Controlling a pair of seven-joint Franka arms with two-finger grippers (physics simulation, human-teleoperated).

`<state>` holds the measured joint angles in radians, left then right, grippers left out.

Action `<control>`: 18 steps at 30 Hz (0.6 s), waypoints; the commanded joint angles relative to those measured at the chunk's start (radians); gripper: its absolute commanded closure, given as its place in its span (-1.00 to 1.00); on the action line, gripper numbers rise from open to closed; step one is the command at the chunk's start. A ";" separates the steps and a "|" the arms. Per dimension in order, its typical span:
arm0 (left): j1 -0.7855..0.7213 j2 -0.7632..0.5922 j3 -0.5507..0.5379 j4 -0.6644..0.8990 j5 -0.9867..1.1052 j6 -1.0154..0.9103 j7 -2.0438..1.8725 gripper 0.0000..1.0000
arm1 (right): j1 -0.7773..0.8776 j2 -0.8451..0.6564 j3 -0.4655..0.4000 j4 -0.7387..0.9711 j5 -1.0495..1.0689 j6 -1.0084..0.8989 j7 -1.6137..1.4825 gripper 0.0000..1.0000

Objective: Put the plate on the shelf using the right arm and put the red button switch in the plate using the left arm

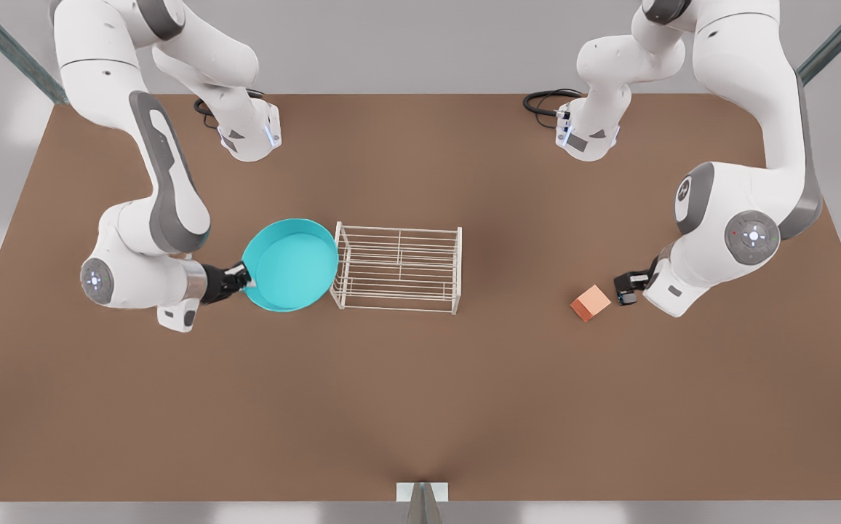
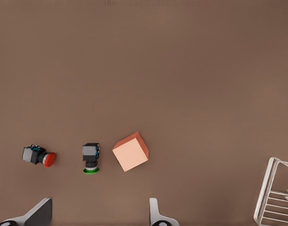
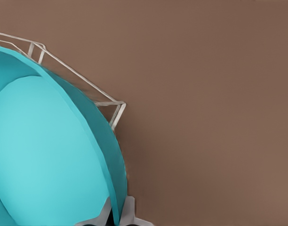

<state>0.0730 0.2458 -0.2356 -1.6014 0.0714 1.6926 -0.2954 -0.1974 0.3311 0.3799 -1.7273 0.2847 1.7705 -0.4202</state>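
Plate (image 1: pixel 291 263) pinched by rim in right hand (image 1: pixel 242 280), lifted and roughly level, far edge just beside shelf (image 1: pixel 399 268) at its left end in front view; prob. held flat so it can slide over the top tier. Not yet on rack. Red button switch (image 2: pixel 38 156) lying on surface (image 1: pixel 420 393), green-capped switch (image 2: pixel 91 159) and orange cube (image 2: pixel 130 151) alongside. Left hand (image 2: pixel 99 214) hovering above w/ fingers spread, nothing held, apparently waiting for plate to land.
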 commanded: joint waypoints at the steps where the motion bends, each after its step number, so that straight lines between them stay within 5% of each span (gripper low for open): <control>1: 0.002 0.000 0.001 0.000 0.001 0.005 -0.002 -1.00 | 0.004 -0.003 0.030 0.000 -0.001 0.006 0.426 0.57; 8: 0.082 -0.008 0.006 -0.014 -0.009 -0.022 -0.025 -1.00 | 0.177 0.005 0.051 -0.058 0.039 0.156 0.594 0.56; 12: 0.111 -0.023 0.091 -0.074 -0.019 -0.110 -1.255 -1.00 | 0.236 0.020 0.051 -0.072 0.056 0.196 0.652 0.56; 15: 0.165 -0.048 0.127 -0.158 -0.042 0.087 -1.315 -1.00 | 0.266 0.031 0.051 -0.075 0.091 0.237 0.695 0.56; 16: 0.157 -0.072 0.124 -0.281 0.031 0.272 -1.488 -1.00 | 0.268 0.037 0.051 -0.072 0.091 0.254 0.698 0.56; 18: 0.082 -0.033 0.117 -0.327 0.168 0.314 -1.771 -1.00 | 0.276 0.043 0.051 -0.069 0.091 0.268 0.719 0.56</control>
<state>0.1760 0.2072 -0.1178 -1.9106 0.1471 1.8177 -0.8636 0.0784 0.3733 0.4304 -1.7978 0.3686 1.9782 -0.0222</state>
